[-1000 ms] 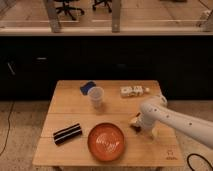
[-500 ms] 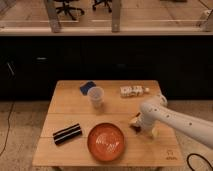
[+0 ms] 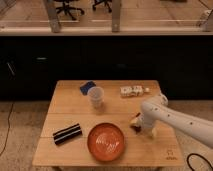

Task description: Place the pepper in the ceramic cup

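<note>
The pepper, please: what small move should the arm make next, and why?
Probably secure the pepper before any lift: the gripper sits low over it near the right edge of the table, while the ceramic cup stands apart, farther back toward the middle.

A single view looks down at a slant from above and in front of the tabletop [image 3: 67, 107], far enough back to take in its whole surface in the lower half of the frame. It faces a dark counter front [image 3: 100, 62], with office chairs [image 3: 67, 7] beyond at the top. The tool [image 3: 136, 125] sits low, right of centre, and its arm [image 3: 175, 119] enters from the lower right.
</note>
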{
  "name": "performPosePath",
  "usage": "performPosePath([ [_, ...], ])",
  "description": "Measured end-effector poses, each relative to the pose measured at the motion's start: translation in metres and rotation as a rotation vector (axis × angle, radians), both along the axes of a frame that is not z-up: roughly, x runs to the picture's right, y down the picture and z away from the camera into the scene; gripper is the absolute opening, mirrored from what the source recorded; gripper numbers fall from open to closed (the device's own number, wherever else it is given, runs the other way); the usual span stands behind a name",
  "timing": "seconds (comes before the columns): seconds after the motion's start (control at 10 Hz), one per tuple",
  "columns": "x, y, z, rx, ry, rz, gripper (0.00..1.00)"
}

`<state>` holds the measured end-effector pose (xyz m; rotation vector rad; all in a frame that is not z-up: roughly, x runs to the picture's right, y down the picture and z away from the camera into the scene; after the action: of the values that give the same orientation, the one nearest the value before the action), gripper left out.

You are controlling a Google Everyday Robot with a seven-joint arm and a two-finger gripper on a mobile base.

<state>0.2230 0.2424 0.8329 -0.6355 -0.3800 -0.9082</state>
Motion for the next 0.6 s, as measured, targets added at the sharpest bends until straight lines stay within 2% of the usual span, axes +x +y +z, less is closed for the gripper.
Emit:
performPosePath([
  [0.2, 0.001, -0.008, -0.015, 0.032, -0.005, 0.002, 0.8],
  [0.3, 0.002, -0.017, -0.031, 0.065, -0.016, 0.005, 0.8],
  [0.5, 0.005, -0.026, -0.049, 0.104, -0.027, 0.007, 0.8],
  [0.6, 0.003, -0.028, -0.052, 0.121, -0.035, 0.005, 0.8],
])
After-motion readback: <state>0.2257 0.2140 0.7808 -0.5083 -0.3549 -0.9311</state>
